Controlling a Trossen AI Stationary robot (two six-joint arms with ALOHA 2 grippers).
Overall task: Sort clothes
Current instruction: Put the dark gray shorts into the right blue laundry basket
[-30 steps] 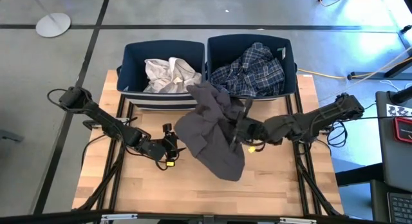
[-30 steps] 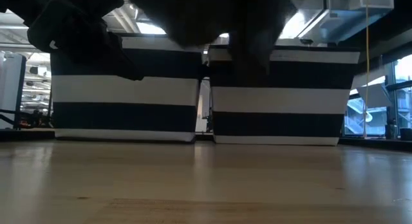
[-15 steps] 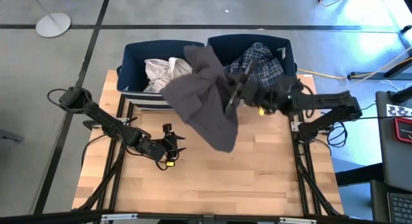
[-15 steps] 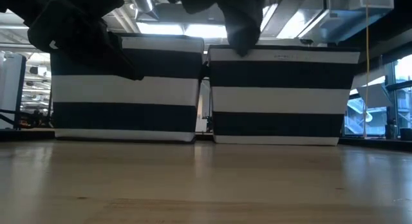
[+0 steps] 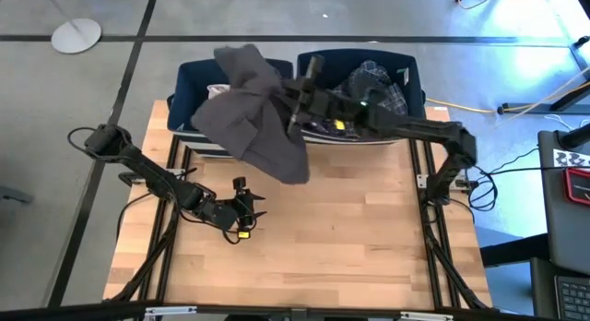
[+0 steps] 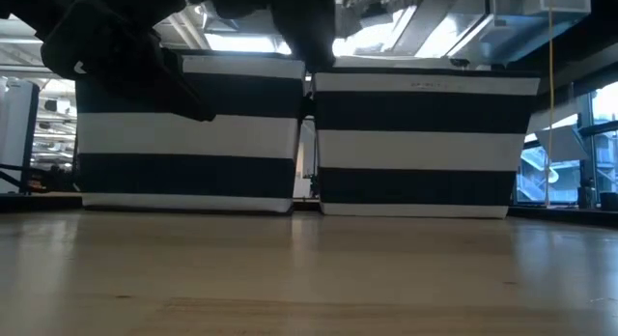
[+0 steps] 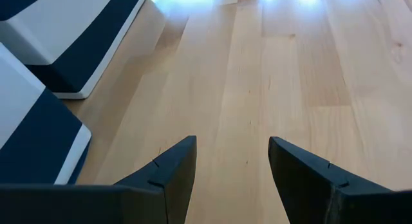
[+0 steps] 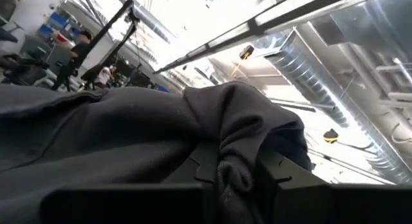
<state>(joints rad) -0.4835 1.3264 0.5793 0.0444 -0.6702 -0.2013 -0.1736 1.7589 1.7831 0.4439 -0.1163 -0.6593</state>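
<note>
My right gripper (image 5: 293,104) is shut on the dark grey garment (image 5: 249,113), which hangs in the air over the left navy bin (image 5: 189,86) and the table's far part. The garment's lower end shows at the top of the low view (image 6: 304,27). The white garment (image 5: 218,89) lies in the left bin, mostly hidden. The blue-white plaid shirt (image 5: 383,90) lies in the right bin (image 5: 415,77). My left gripper (image 5: 247,208) is open and empty low over the table's left middle. The dark green garment is not in view. My right gripper pinches a bunched fold of the dark grey garment (image 8: 235,163) between its two fingers (image 8: 206,163), several layers gathered. The fingers reach level from the table's right side. The garment is lifted clear and drapes slack below and to the left of the gripper.
The two striped navy bins stand side by side at the table's far edge (image 6: 183,133) (image 6: 425,143). Bare wooden table (image 5: 350,238) lies in front of them.
My right gripper has swung up and toward the table's far left, from mid-table to above the bins' shared edge, carrying the dark grey garment. The garment has stayed lifted and now hangs over the left bin.
</note>
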